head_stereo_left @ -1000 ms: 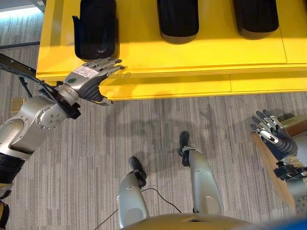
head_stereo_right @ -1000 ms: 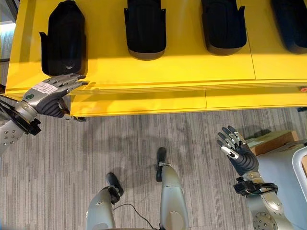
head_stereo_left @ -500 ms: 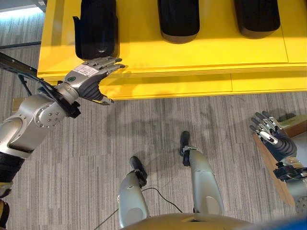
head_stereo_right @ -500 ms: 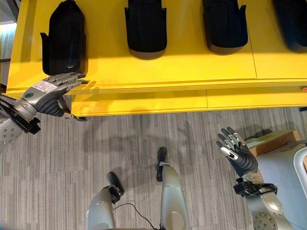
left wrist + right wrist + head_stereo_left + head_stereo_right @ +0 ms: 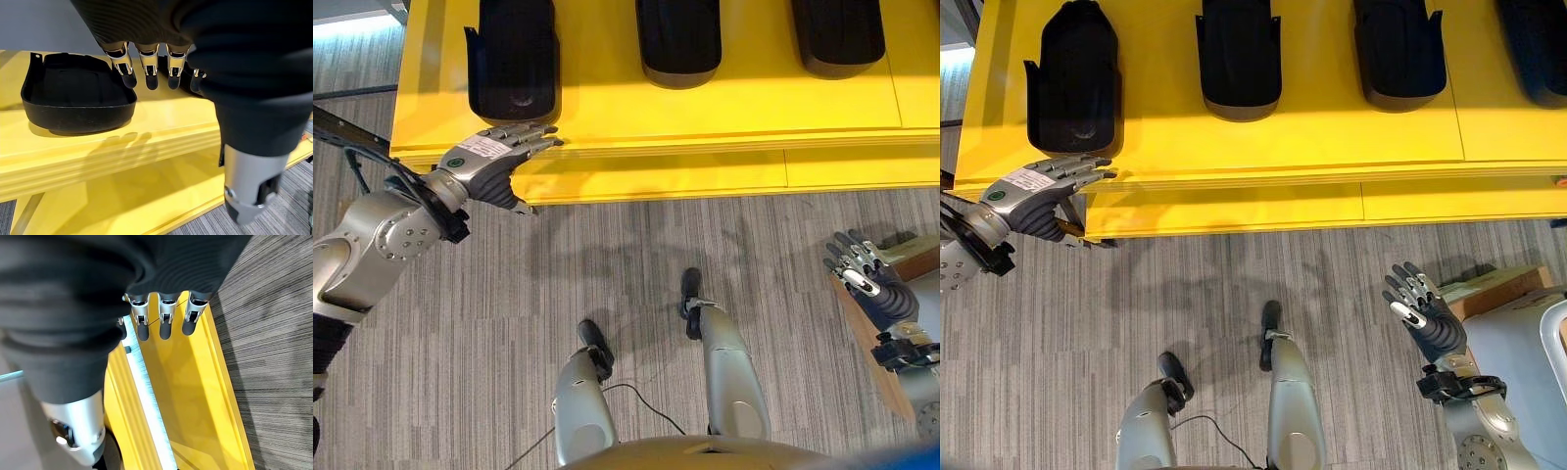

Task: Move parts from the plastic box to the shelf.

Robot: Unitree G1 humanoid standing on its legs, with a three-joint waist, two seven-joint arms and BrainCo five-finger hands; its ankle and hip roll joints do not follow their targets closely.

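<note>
Three black parts sit on the yellow shelf (image 5: 705,117) in the left eye view; the leftmost part (image 5: 514,59) lies just beyond the left hand (image 5: 489,162), whose straight fingers hold nothing at the shelf's front edge. Right eye view: right hand (image 5: 1420,308), fingers spread and empty, hovers over grey floor (image 5: 1234,284) beside a box (image 5: 1498,284). Left wrist view: fingertips (image 5: 151,81) hang just before the part.

Four black parts (image 5: 1239,54) on yellow shelf (image 5: 1234,147); both hands empty, fingers straight.

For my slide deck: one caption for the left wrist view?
Open left robot hand hovers above the yellow shelf, beside a black part resting on it.
</note>
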